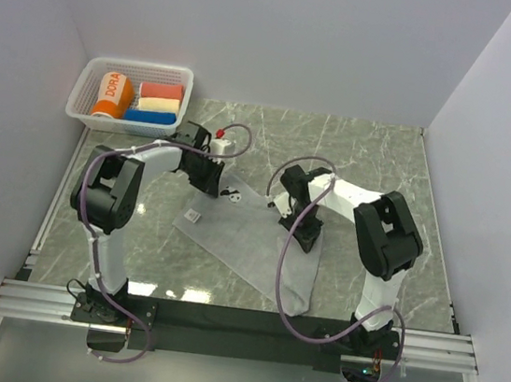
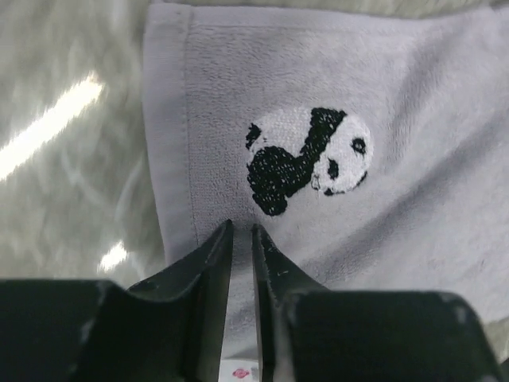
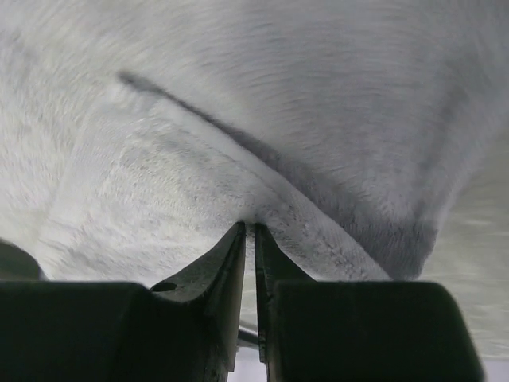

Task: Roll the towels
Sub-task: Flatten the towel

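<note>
Okay, grey towel [image 1: 241, 242] [image 2: 398, 119] [image 3: 318, 95] lies spread on the marble tabletop [image 1: 382, 161] near centre, long axis running 10 to 5 o'clock in the top view, mostly flat, with a small white label [image 1: 194, 216] at its 9 o'clock corner. Left fingers [image 1: 213, 185] [image 2: 211, 259] sit at the towel's 11 o'clock end, tips down just beside the hem, with an embroidered panda [image 2: 310, 159] at 3 o'clock from them. Only a narrow slit shows between them, and I cannot tell whether cloth is caught. Right fingers [image 1: 304, 240] [image 3: 223, 263] are at the towel's 3 o'clock side, almost together, with a raised ridge of the grey towel pinched at the tips. Orange towel [image 1: 113, 95] is already rolled, "DORA" showing, in the white basket [image 1: 78, 104] at the tabletop's 10 o'clock corner, well apart from both arms. Beside it in the basket are a red roll [image 1: 162, 91], a cream roll [image 1: 159, 103] and a blue roll [image 1: 149, 116].
</note>
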`<state>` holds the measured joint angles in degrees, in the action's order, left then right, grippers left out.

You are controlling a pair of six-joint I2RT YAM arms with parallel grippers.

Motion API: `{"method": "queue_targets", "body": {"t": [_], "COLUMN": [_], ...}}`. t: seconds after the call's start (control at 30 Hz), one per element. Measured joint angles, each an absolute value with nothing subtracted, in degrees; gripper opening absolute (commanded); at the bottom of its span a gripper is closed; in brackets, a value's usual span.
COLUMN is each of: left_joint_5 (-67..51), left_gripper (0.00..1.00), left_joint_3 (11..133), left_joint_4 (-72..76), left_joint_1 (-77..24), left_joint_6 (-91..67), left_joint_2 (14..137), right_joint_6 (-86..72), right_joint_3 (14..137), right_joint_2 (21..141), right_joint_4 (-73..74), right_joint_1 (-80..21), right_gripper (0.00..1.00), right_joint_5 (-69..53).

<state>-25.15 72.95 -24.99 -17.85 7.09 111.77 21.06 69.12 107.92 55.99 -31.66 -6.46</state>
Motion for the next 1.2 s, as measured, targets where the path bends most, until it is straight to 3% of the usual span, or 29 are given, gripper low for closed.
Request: {"method": "queue_targets", "body": {"t": [0.2, 0.3, 0.47, 0.7, 0.8, 0.83, 0.9, 1.2], "left_joint_5": [-24.01, -23.49, -22.65, -23.94, -23.88, -23.75, -23.20, -17.50], "left_gripper": [0.18, 0.25, 0.50, 0.63, 0.77, 0.88, 0.99, 0.98], "left_joint_3": [65.32, 62.26, 56.99, 59.92, 61.91, 62.54, 63.72, 71.99], "left_joint_4": [-25.30, -27.86, -34.50, -40.16, -41.08, -41.67, -42.46, -45.58], "left_joint_1": [-12.23, -7.38, -3.51, -3.57, -2.94, -2.70, -2.33, -1.58], "left_joint_6": [6.66, 7.90, 13.02, 16.45, 17.12, 17.21, 17.61, 15.25], "left_joint_2": [105.97, 102.87, 94.24, 79.13, 74.26, 72.77, 69.89, 66.92], "right_joint_6": [21.04, 21.08, 20.82, 21.80, 22.17, 22.11, 21.65, 14.66], "right_joint_3": [80.75, 87.94, 94.85, 94.35, 91.50, 90.26, 87.46, 79.50], "right_joint_2": [115.02, 118.72, 117.47, 101.21, 94.80, 93.56, 92.73, 96.33], "right_joint_4": [55.68, 55.29, 55.27, 56.84, 56.49, 56.51, 55.83, 51.16], "right_joint_1": [-30.44, -30.33, -29.12, -20.43, -19.33, -19.73, -20.78, -33.04], "right_gripper": [0.19, 0.22, 0.39, 0.41, 0.39, 0.38, 0.38, 0.38], "right_joint_5": [-2.07, -1.30, -6.02, -12.69, -12.67, -12.84, -12.95, -6.26]}}
